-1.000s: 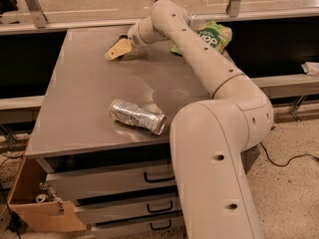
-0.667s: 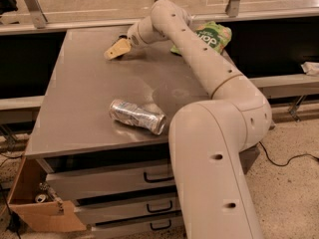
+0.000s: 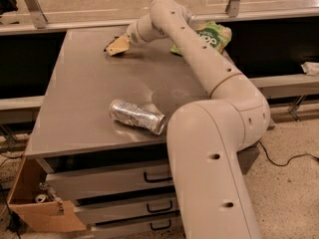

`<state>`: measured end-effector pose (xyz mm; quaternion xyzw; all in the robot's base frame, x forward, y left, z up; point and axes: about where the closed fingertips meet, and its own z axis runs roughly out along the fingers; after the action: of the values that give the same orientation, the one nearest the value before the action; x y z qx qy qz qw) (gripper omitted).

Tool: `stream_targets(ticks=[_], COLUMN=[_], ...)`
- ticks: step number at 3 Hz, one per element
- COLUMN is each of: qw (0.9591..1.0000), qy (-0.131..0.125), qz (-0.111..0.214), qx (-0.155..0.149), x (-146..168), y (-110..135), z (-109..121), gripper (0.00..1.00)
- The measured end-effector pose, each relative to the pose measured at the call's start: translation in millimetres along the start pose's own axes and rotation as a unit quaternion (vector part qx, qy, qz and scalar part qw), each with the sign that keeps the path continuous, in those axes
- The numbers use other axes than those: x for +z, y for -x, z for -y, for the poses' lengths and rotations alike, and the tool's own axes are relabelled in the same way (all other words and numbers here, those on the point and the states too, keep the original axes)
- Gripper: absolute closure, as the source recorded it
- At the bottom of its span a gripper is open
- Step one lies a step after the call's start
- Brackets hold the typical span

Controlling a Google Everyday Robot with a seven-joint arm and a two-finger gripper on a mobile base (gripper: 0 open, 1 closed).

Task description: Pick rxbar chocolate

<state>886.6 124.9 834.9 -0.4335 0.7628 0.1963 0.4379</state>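
My gripper [image 3: 115, 46] is at the far left part of the grey table top [image 3: 84, 98], low over the surface, with the arm reaching across from the right. No dark rxbar chocolate wrapper shows plainly; it is hidden, possibly beneath the gripper. A crushed silver can [image 3: 137, 116] lies on its side near the table's front edge, well in front of the gripper. A green snack pouch [image 3: 212, 35] lies at the far right, partly behind the arm.
My big white arm [image 3: 209, 133] covers the table's right side. Drawers [image 3: 109, 180] sit under the table top. A cardboard box [image 3: 35, 203] stands on the floor at the lower left. A metal rail [image 3: 75, 26] runs behind the table.
The gripper has shifted very slightly toward the table's far edge. The can and the pouch have not moved.
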Motion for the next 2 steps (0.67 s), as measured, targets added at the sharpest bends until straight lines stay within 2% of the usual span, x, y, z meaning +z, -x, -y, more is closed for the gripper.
stream_targets(ticks=[1,2], qw=[1.0000,1.0000], qy=[0.000,0.000], qz=[0.000,0.000], qx=[0.000,0.000], x=[-1.6,-1.8], y=[2.5,2.8], z=[0.2,0.3], gripper=[1.00,1.00])
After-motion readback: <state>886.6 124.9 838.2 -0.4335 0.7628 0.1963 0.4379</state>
